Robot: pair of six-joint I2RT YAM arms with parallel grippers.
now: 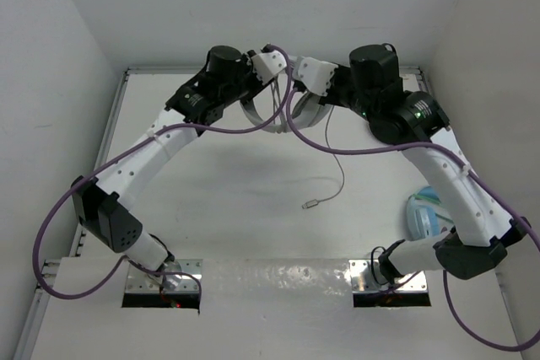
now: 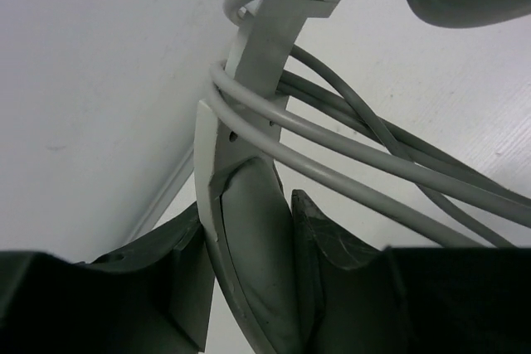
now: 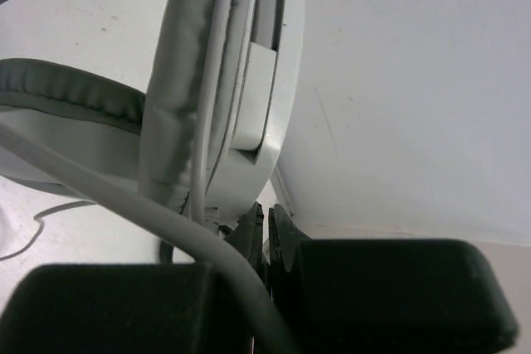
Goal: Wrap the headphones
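White and light grey over-ear headphones (image 1: 272, 115) with a curved headband and padded oval earcups are up in the air above the table, held between the two arms. Several turns of their thin grey cable (image 2: 348, 172) loop around the headband, and the loose end trails over the white tabletop (image 1: 236, 208) to a small plug (image 1: 310, 204). The left gripper (image 2: 257, 246) has its dark fingers closing on the headband. The right gripper (image 3: 267, 225) has its fingers drawn almost together just under an earcup; whether they pinch anything I cannot tell. Light blue headphones (image 1: 424, 212) lie well apart, beside the right arm.
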